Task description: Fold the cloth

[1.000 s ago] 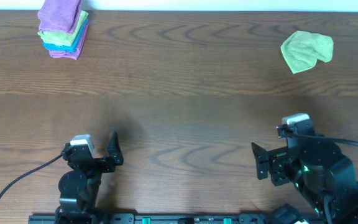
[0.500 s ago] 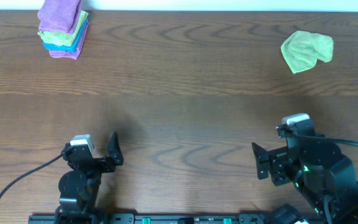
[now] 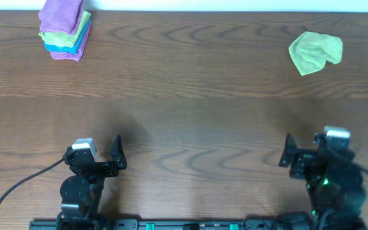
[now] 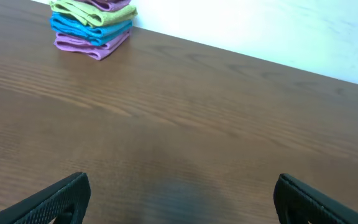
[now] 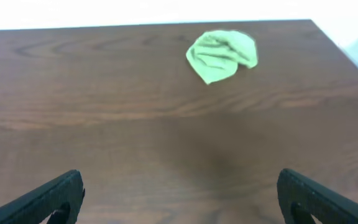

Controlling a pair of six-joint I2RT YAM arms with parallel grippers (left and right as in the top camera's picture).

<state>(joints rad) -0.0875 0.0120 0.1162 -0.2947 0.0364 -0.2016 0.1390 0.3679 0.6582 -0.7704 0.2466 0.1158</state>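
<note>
**A:** Purple cloth [image 3: 61, 13] first: where do you find it?

**B:** You find it folded on top of the stack [image 3: 68, 39] of folded cloths at the far left corner of the desk [image 3: 184, 96]. Green, blue and more purple show beneath it.

**A:** And your two grippers?

**B:** Your left gripper [image 4: 179, 193] sits by the near edge on the left. Its jaws are spread fully wide, with only bare wood between them. Your right gripper [image 5: 179, 190] sits by the near edge on the right, just as wide and holding nothing. Both are well apart from the stack.

**A:** What else lies on the desk?

**B:** You have a lime-green cloth [image 3: 315, 52], crumpled, near the far right corner. It lies ahead of your right gripper and well apart from it.
</note>
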